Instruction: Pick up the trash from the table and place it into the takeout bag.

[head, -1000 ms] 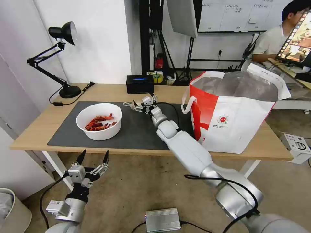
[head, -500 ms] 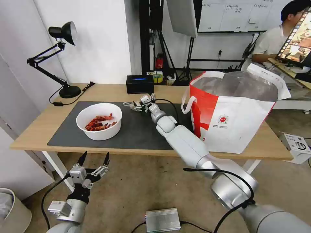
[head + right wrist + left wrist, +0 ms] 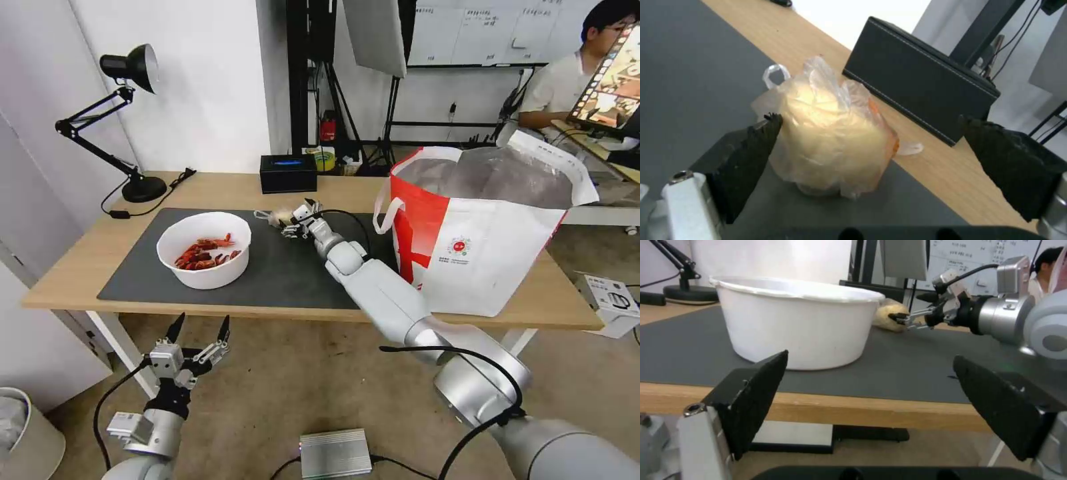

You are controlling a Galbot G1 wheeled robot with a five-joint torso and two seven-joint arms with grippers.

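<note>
A small knotted clear bag [image 3: 831,133] with a pale lump inside lies on the back edge of the dark mat [image 3: 280,273], in front of the black box. My right gripper [image 3: 871,120] is open around it, one finger [image 3: 751,160] touching its side and the other standing well apart; the same gripper [image 3: 293,223] appears in the head view. The white bowl [image 3: 203,267] of red crayfish shells [image 3: 203,253] sits on the mat's left part. The takeout bag [image 3: 487,227] stands open on the table's right end. My left gripper [image 3: 200,333] is open in front of the table's front edge, facing the bowl [image 3: 795,323].
A black box [image 3: 288,173] sits just behind the knotted bag, close to the right gripper. A black desk lamp [image 3: 127,120] stands at the back left of the light-wood table [image 3: 73,267]. A grey metal unit [image 3: 335,452] lies on the floor.
My right arm has reached farther forward and its gripper now straddles the knotted bag. The left gripper has sunk a little lower in front of the table edge.
</note>
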